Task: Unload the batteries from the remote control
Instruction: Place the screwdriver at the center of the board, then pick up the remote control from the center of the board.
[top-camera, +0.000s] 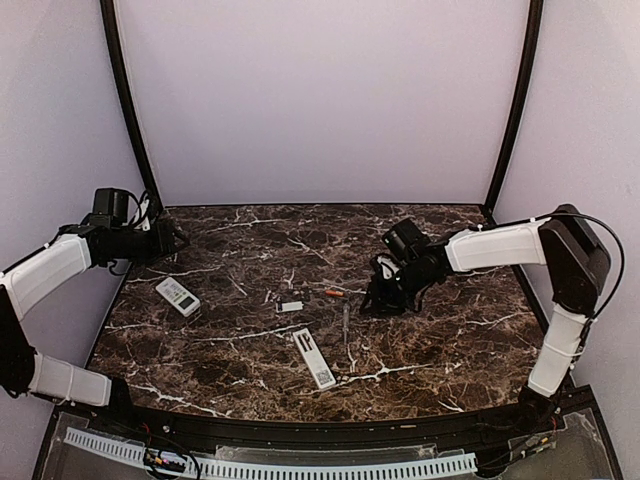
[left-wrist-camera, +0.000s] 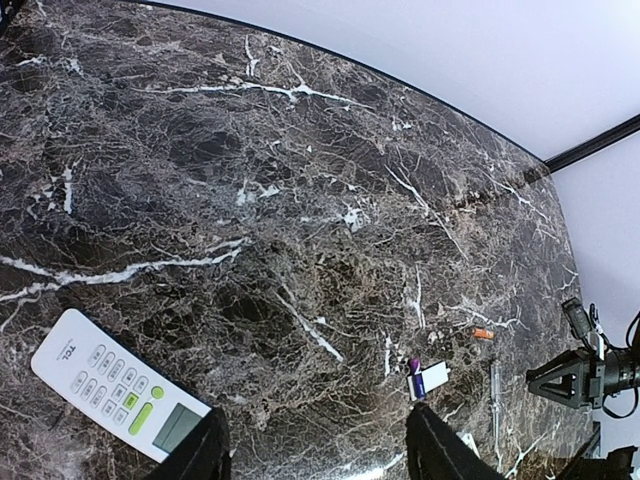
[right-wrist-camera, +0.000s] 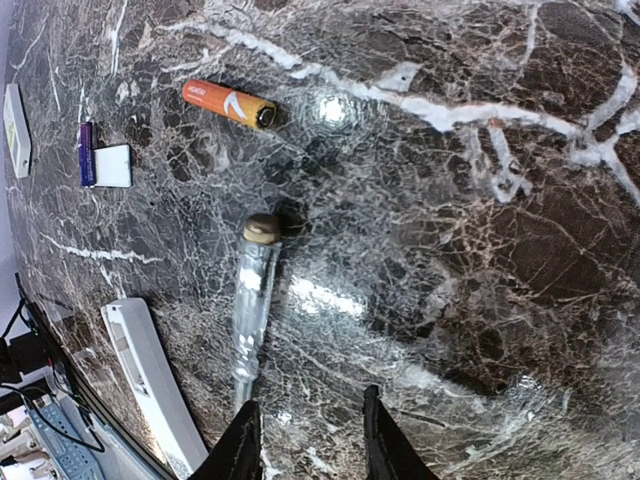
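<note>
Right tool (right-wrist-camera: 308, 425) parted, empty, low over worktop (right-wrist-camera: 480, 200); left tool (left-wrist-camera: 318, 435) wide, empty, above face-up remote (left-wrist-camera: 120, 393). We judge: turn that remote over gripping long edges, then open its back. Orange battery (right-wrist-camera: 228, 103) lies loose on worktop; purple battery (right-wrist-camera: 87, 153) beside white cover (right-wrist-camera: 112, 165) we see in wrist views, top view too coarse.

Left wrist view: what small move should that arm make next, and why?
Probably lower the left gripper onto the white button-faced remote control. It lies face up beside the open fingers, so its battery side is hidden, while an orange cylindrical battery and a purple battery already lie loose on the dark marble table.
</note>
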